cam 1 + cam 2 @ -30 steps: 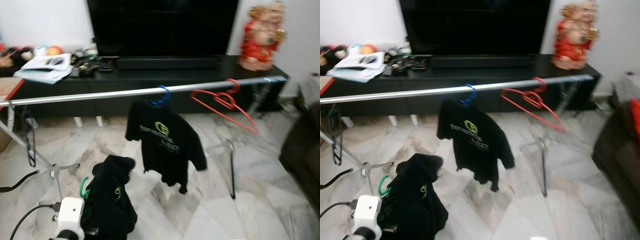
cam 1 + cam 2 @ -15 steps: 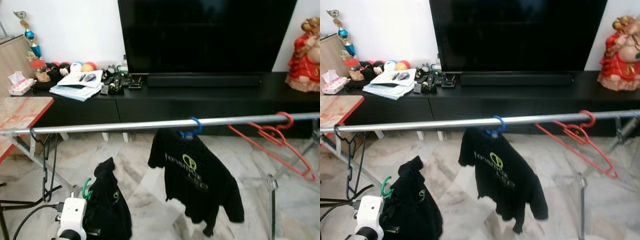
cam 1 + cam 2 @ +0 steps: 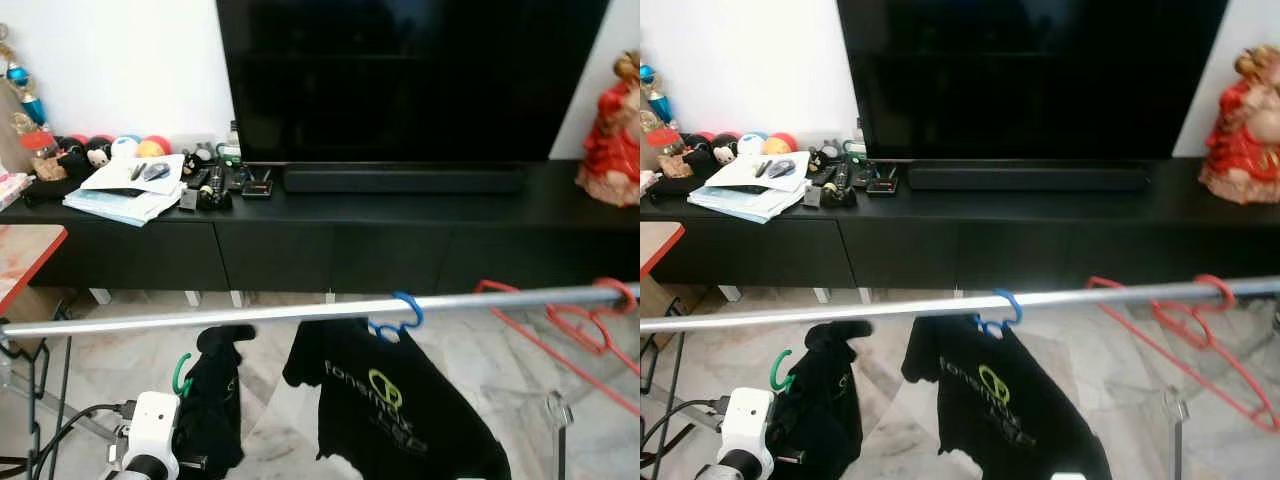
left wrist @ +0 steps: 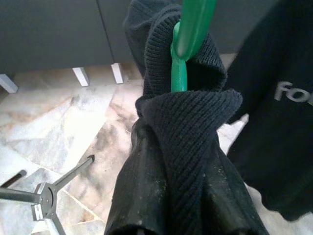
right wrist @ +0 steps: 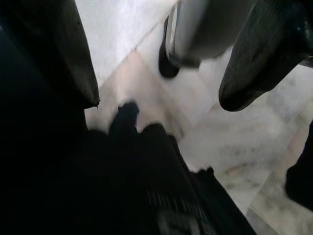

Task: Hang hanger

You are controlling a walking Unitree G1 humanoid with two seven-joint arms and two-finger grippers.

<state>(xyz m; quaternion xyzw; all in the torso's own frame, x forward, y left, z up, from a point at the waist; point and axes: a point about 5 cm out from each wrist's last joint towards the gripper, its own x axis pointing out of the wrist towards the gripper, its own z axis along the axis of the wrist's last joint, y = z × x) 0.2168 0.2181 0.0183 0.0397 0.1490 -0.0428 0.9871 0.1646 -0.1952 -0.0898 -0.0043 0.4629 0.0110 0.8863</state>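
- One silver rail [image 3: 250, 316] runs across the room in front of a black TV cabinet [image 3: 330, 240]; it serves as the landmark here.
- Shirts: two, both black. One black T-shirt [image 3: 395, 400] with a green logo hangs from the rail on a blue hanger [image 3: 398, 318], near the rail's middle. The second black shirt [image 3: 215, 405] is on a green hanger [image 3: 181, 374], below the rail and to the left of the hung T-shirt, not on the rail.
- Hangers counted: one blue, one green, and one red hanger [image 3: 570, 325] hooked on the rail toward its right end.
- Left gripper [image 4: 178, 205]: clenched on the second black shirt's knitted collar at the neck of the green hanger, one black finger [image 4: 139, 196] on each side of the fabric. The green hook rises above the collar, still below the rail.
- The left arm's white wrist unit [image 3: 150, 430] sits beside the held shirt, under the rail's left part.
- Right gripper [image 5: 161, 73]: two dark fingertips [image 5: 254, 63] stand apart with pale marble floor [image 5: 210, 137] showing between them; released, holding nothing. Blurred dark cloth lies beneath it.
- Behind the rail: one large black TV [image 3: 410, 80] on the cabinet, one soundbar [image 3: 400, 180] under it, a stack of papers [image 3: 125, 190] at the cabinet's left, one red figurine [image 3: 615, 130] at its right.
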